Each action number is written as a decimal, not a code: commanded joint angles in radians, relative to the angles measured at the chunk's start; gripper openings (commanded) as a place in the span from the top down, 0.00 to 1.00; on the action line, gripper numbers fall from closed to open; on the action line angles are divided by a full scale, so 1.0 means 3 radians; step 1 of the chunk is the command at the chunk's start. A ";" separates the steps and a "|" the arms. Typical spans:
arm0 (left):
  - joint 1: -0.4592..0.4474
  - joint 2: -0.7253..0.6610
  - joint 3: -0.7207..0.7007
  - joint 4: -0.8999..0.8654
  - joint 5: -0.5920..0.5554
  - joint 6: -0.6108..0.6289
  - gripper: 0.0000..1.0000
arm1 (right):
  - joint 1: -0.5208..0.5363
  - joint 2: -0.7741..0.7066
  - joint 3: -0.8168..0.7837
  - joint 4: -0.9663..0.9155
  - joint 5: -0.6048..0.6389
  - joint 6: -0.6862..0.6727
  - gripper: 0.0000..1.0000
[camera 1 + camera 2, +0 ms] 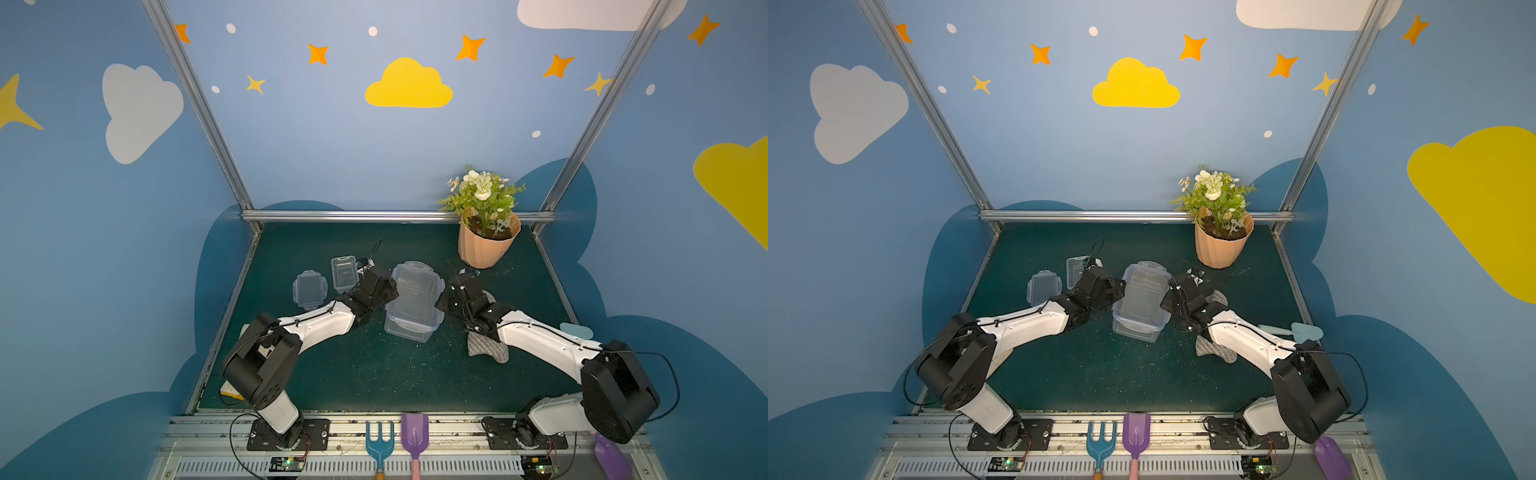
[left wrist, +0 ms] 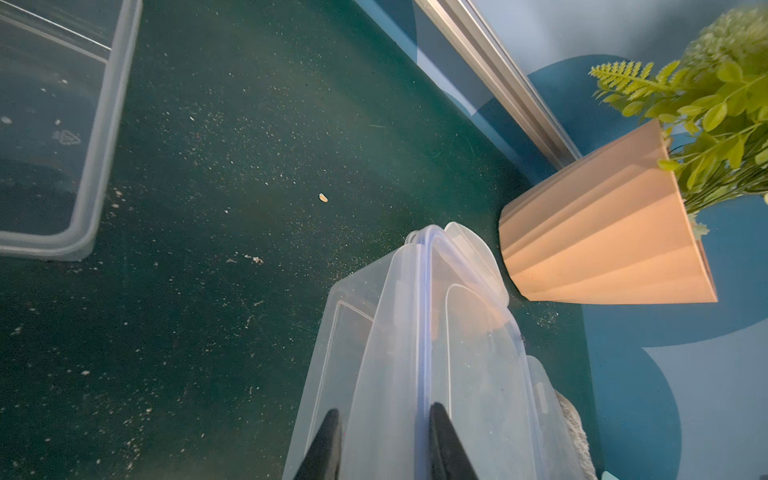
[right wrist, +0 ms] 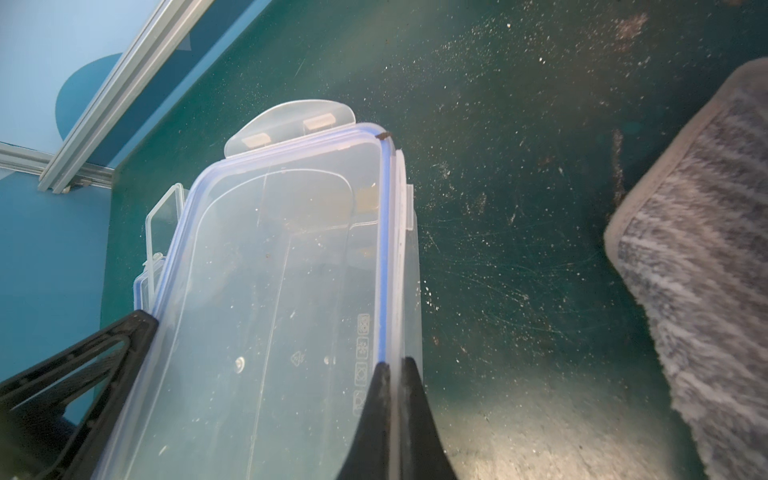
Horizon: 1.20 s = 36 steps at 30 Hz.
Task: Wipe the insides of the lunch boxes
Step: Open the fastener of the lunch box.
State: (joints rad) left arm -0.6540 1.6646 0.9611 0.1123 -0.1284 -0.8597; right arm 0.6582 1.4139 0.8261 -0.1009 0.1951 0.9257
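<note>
The large lunch box [image 1: 409, 328] stands mid-table with its blue-trimmed lid [image 1: 415, 291] on top; the lid also shows in the right wrist view [image 3: 274, 270]. My left gripper [image 1: 390, 295] [image 2: 386, 436] is shut on the box's left side, its fingers straddling clear plastic beside the blue trim. My right gripper [image 1: 440, 299] [image 3: 395, 374] is shut on the lid's right edge. The small lunch box [image 1: 344, 272] [image 2: 50, 124] sits open behind the left arm. The grey striped cloth [image 1: 486, 351] [image 3: 698, 249] lies under the right arm.
A small clip lid [image 1: 309, 289] lies left of the small box. A potted plant [image 1: 486, 245] stands at the back right. A pale blue trowel [image 1: 1304, 331] lies at the right edge. A blue fork [image 1: 379, 440] and purple shovel [image 1: 414, 432] rest on the front rail. Crumbs dot the mat.
</note>
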 commanded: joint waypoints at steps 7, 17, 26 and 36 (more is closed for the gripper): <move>-0.0216 0.0696 -0.0100 -0.1800 -0.0276 0.0153 0.96 | 0.0173 0.0134 -0.0084 -0.0512 -0.0503 -0.0074 1.00; -0.0296 0.0874 0.0056 -0.2112 -0.0472 0.0261 0.96 | 0.0185 0.0089 -0.0128 -0.0523 -0.0455 -0.0058 1.00; -0.0322 0.0805 0.0017 -0.2088 -0.0455 0.0215 0.96 | 0.0198 0.0024 -0.0174 -0.0524 -0.0411 -0.0034 1.00; -0.0235 -0.0137 0.0189 -0.2257 -0.0299 0.0156 0.96 | 0.0154 -0.0014 -0.0172 -0.0518 -0.0434 -0.0036 1.00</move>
State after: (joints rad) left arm -0.7399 1.6997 1.0100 -0.4728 -0.2466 -0.8307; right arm 0.6930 1.4014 0.8059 -0.1619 0.1452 0.9146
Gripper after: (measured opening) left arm 0.049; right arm 0.048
